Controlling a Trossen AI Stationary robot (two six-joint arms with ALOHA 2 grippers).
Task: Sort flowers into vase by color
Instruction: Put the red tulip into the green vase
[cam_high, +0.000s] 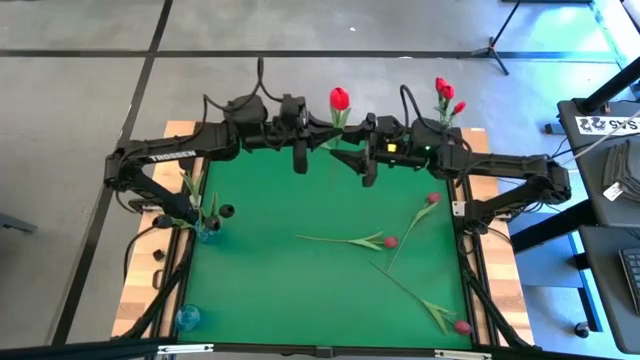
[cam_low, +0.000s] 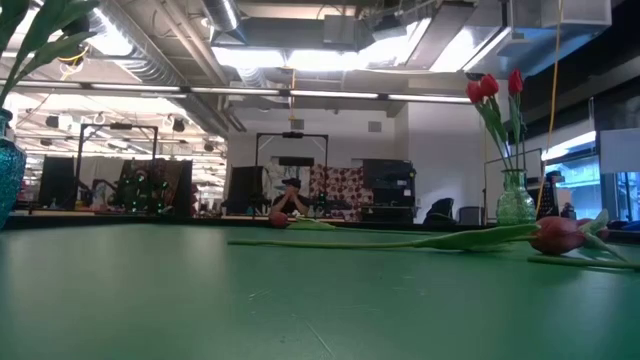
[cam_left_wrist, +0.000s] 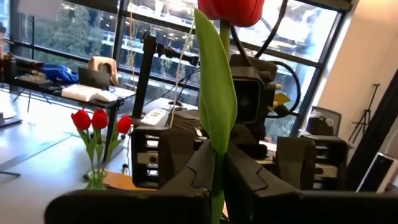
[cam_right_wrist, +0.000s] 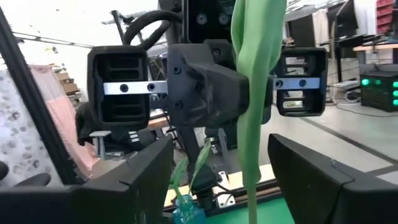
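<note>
Green table mat (cam_high: 300, 280) with a bare wood border (cam_high: 135, 300); black arms, both grippers dark: left gripper (cam_left_wrist: 217, 171), right gripper (cam_right_wrist: 221, 168). Held tulip (cam_high: 340, 98) has a bright red head and green stem; three red tulips (cam_high: 445, 95) stand in a clear glass vase (cam_low: 515, 198). Loose tulips (cam_high: 390, 241) on the mat are maroon-headed, and the blue vase (cam_high: 208, 233) holds green stems.

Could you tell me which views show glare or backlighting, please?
Left wrist view: bright windows backlight the red tulip in the left gripper. Low view: ceiling lights glare. High view: table evenly lit. Right wrist view: right gripper, bright backdrop.
</note>
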